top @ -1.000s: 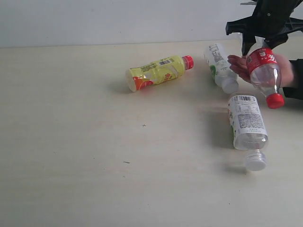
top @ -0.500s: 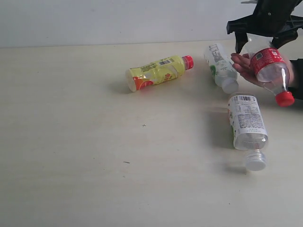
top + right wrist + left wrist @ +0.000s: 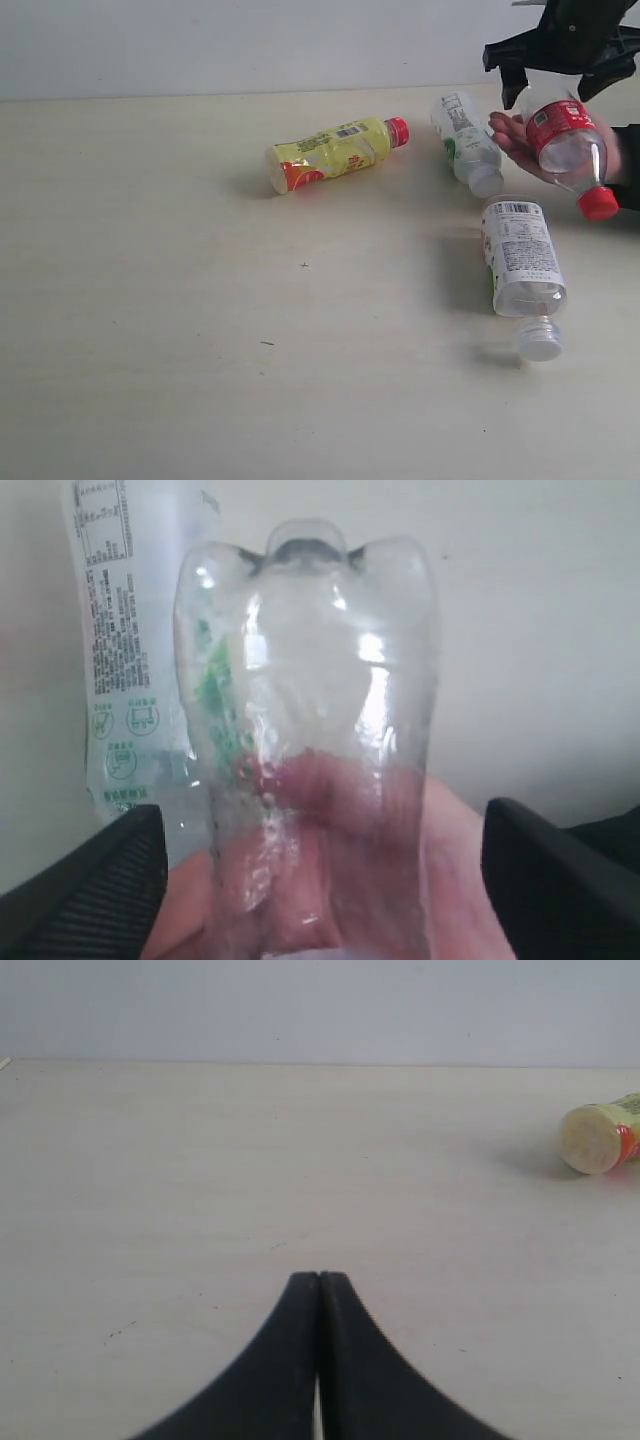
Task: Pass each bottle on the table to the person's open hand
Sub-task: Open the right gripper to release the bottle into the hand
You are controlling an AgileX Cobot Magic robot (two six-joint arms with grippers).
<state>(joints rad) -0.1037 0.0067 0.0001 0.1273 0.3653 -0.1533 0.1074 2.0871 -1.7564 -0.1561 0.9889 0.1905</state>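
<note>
**Red-labelled bottle (image 3: 562, 140) resting in the person's hand (image 3: 512, 140), with the right gripper (image 3: 557, 92) above it, jaws spread wide.**
The bottle lies tilted across the palm, red cap pointing down toward the tabletop (image 3: 200, 330). The wrist view shows the jaws well clear of it on both sides. The yellow bottle (image 3: 335, 152) lies on its side further left. One white-labelled bottle (image 3: 465, 140) lies just beside the fingers, and a second white-labelled bottle (image 3: 522, 262) lies nearer the camera. The left gripper (image 3: 319, 1278) sits high over the tabletop, jaws pressed together and holding nothing.
</note>
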